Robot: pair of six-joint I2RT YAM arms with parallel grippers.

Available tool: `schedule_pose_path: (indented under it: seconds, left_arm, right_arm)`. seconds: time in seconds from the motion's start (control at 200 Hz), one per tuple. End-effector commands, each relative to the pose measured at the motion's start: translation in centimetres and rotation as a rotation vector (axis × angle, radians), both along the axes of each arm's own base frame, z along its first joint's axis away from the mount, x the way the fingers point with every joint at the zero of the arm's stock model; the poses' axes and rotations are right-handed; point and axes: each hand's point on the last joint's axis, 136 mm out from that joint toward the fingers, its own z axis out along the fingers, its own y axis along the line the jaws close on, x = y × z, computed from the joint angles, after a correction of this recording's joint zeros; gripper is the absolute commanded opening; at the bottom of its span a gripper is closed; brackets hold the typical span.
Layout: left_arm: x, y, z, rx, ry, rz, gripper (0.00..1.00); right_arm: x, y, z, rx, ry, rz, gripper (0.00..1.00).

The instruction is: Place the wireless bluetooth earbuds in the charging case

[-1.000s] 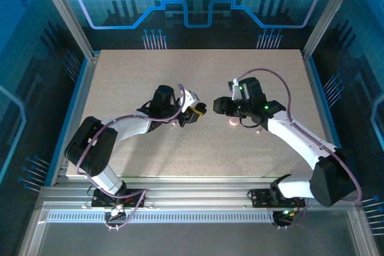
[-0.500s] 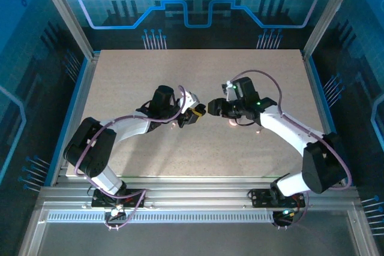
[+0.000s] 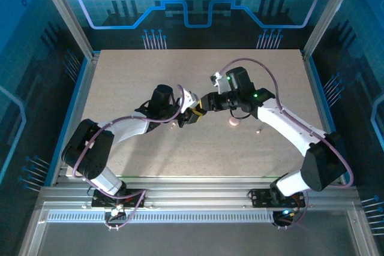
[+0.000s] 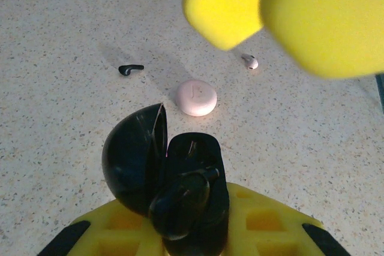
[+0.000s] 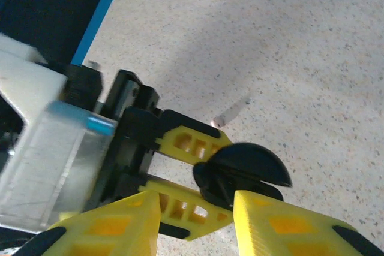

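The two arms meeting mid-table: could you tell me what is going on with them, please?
The left gripper is shut on an open black case, lid up, with what looks like a dark earbud seated inside. The right gripper, jaws apart, hangs right at that case. On the table beyond lie a pale pink round case, a loose black earbud and a loose white earbud, none of them touched.

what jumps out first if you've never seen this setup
At mid-table the left gripper clamps a black open case, and the right gripper hovers nose to nose with it. On the speckled table beyond lie a pink round case, a black earbud and a white earbud.
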Motion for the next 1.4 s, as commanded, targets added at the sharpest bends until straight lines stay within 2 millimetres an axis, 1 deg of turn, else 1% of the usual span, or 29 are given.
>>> schedule_pose_path:
  seconds: [0.0, 0.235, 0.395, 0.495, 0.625, 0.81, 1.076, 1.396]
  left_arm:
    - [-1.0, -0.5, 1.6, -0.046, -0.031, -0.048, 0.19]
    - [-1.2, -0.5, 2.1, -0.058, -0.037, -0.05, 0.19]
    - [-1.3, -0.5, 2.4, -0.077, -0.038, -0.051, 0.19]
    - [-1.3, -0.6, 2.8, -0.099, -0.041, -0.045, 0.19]
    - [-1.3, -0.7, 3.0, -0.114, -0.036, -0.044, 0.19]
    - [-1.3, -0.7, 3.2, -0.118, -0.039, -0.044, 0.19]
    - [-1.4, -0.7, 3.8, -0.125, -0.049, -0.046, 0.19]
    - [-1.7, -0.6, 4.0, -0.124, -0.052, -0.05, 0.19]
  right_arm:
    - [-1.0, 0.9, -0.8, -0.048, 0.031, 0.089, 0.37]
    - [-0.7, 1.4, -1.2, -0.09, 0.031, 0.12, 0.33]
    - [-0.9, 2.0, -1.5, -0.071, 0.046, 0.151, 0.28]
    - [-0.7, 1.8, -1.6, -0.04, 0.055, 0.139, 0.27]
    - [-0.9, 1.8, -1.4, -0.014, 0.06, 0.14, 0.27]
    - [-1.1, 1.8, -2.1, -0.047, 0.077, 0.143, 0.27]
    - [-0.7, 1.2, -3.0, -0.111, 0.075, 0.109, 0.31]
    - [-0.2, 1.7, -3.0, -0.131, 0.056, 0.09, 0.32]
